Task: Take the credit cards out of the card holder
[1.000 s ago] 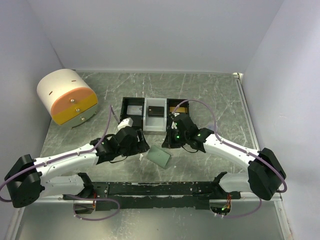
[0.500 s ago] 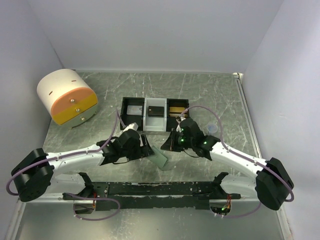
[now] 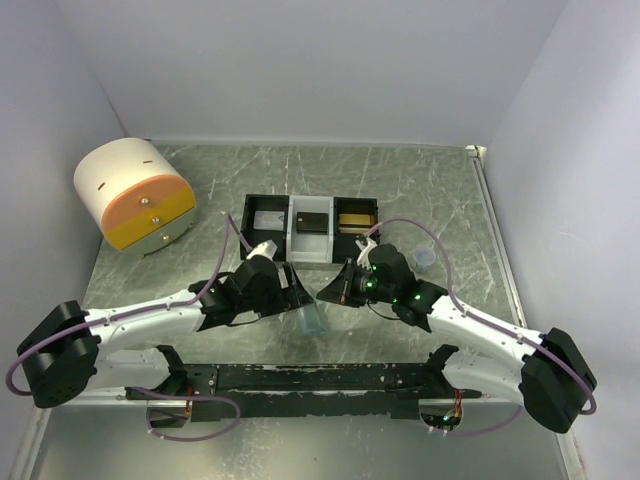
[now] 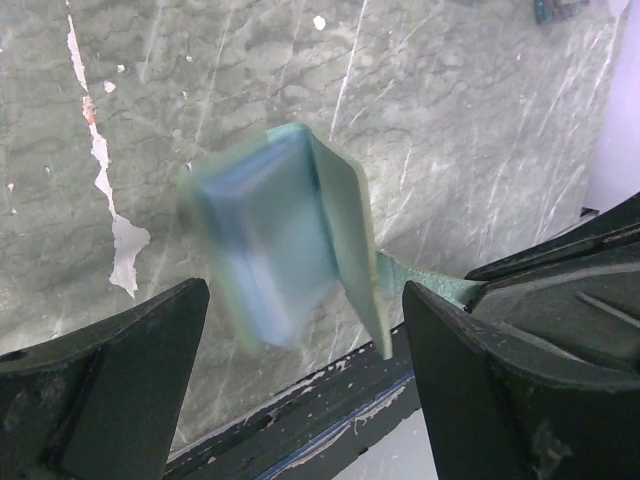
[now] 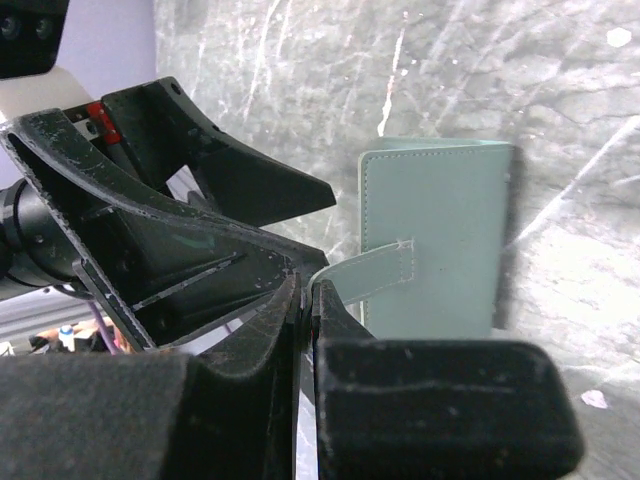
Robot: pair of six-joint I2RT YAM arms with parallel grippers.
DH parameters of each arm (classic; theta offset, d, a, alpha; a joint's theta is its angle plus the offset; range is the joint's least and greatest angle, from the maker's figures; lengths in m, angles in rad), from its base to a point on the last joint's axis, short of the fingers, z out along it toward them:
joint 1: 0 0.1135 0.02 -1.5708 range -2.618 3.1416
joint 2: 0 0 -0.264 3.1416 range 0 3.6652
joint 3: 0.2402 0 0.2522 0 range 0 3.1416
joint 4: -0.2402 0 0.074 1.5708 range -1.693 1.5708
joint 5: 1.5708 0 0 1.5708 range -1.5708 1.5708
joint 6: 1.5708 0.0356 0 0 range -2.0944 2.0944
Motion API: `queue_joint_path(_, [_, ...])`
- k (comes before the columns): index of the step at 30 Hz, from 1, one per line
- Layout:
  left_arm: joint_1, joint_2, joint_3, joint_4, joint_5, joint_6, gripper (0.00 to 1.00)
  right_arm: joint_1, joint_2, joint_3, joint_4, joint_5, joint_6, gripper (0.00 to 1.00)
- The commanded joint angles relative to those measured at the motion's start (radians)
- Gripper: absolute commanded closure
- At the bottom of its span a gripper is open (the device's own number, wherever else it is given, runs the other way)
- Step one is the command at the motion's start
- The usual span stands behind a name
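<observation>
The card holder [image 3: 311, 319] is sage-green and hangs tilted just above the table, between the two arms. My right gripper [image 5: 306, 292] is shut on its thin strap [image 5: 375, 272]; from above, that gripper [image 3: 324, 292] is right of the holder. In the left wrist view the holder [image 4: 345, 225] is blurred and partly unfolded, showing a pale blue inside. My left gripper [image 4: 305, 295] is open, one finger on each side below the holder and not touching it; from above it [image 3: 297, 294] sits on the left. No credit cards can be made out in the holder.
A black-and-white three-compartment tray [image 3: 290, 229] stands behind the grippers with a flat rectangular piece in each compartment. A white-and-orange round drawer unit [image 3: 135, 194] sits at the back left. A small clear disc [image 3: 425, 257] lies to the right. The black mounting rail [image 3: 300, 378] runs along the near edge.
The holder lay flat on the table; now it hangs by its strap from the right gripper. The right gripper has risen a little, and the left gripper has moved right around the holder.
</observation>
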Motion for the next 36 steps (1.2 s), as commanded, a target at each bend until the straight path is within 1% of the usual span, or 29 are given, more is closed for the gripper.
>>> queue_joint_path(1, [-0.005,-0.042,-0.029,0.030,-0.026,-0.023,0.10,0.011,0.015,0.000,0.086,-0.035,0.013,1.00])
queue_joint_path(5, [-0.002,-0.029,-0.019,-0.022,-0.043,-0.029,0.13,0.011,0.056,0.009,0.091,-0.047,0.012,1.00])
queue_joint_path(9, [-0.002,-0.031,0.024,-0.145,-0.106,-0.032,0.16,0.011,0.060,0.028,0.095,-0.047,-0.004,1.00])
queue_joint_path(13, [-0.001,-0.098,0.038,-0.242,-0.194,-0.056,0.14,0.012,0.086,0.068,0.124,-0.099,-0.026,1.00])
queue_joint_path(16, [0.000,-0.169,0.033,-0.273,-0.244,-0.070,0.13,0.012,0.125,0.099,0.141,-0.155,-0.032,1.00])
queue_joint_path(18, [0.005,-0.221,0.029,-0.298,-0.269,-0.081,0.13,0.010,0.133,0.101,0.177,-0.176,-0.013,1.00])
queue_joint_path(21, [0.019,-0.264,0.026,-0.350,-0.298,-0.097,0.12,0.012,0.133,0.059,0.295,-0.233,0.044,1.00])
queue_joint_path(24, [0.061,-0.278,0.028,-0.394,-0.282,-0.085,0.11,0.012,0.134,0.036,0.352,-0.251,0.096,1.00])
queue_joint_path(26, [0.084,-0.282,0.025,-0.400,-0.257,-0.069,0.11,0.012,0.125,0.020,0.366,-0.241,0.118,1.00])
queue_joint_path(27, [0.093,-0.283,0.022,-0.398,-0.244,-0.062,0.11,0.007,0.117,0.016,0.346,-0.222,0.126,1.00])
queue_joint_path(29, [0.108,-0.289,0.016,-0.379,-0.217,-0.047,0.11,-0.019,0.093,0.009,0.254,-0.150,0.127,1.00])
queue_joint_path(31, [0.114,-0.295,0.008,-0.352,-0.196,-0.038,0.11,-0.073,0.083,-0.009,0.181,-0.122,0.111,1.00])
queue_joint_path(36, [0.119,-0.273,-0.022,-0.212,-0.101,0.012,0.11,-0.217,0.085,-0.087,0.113,-0.198,0.070,1.00])
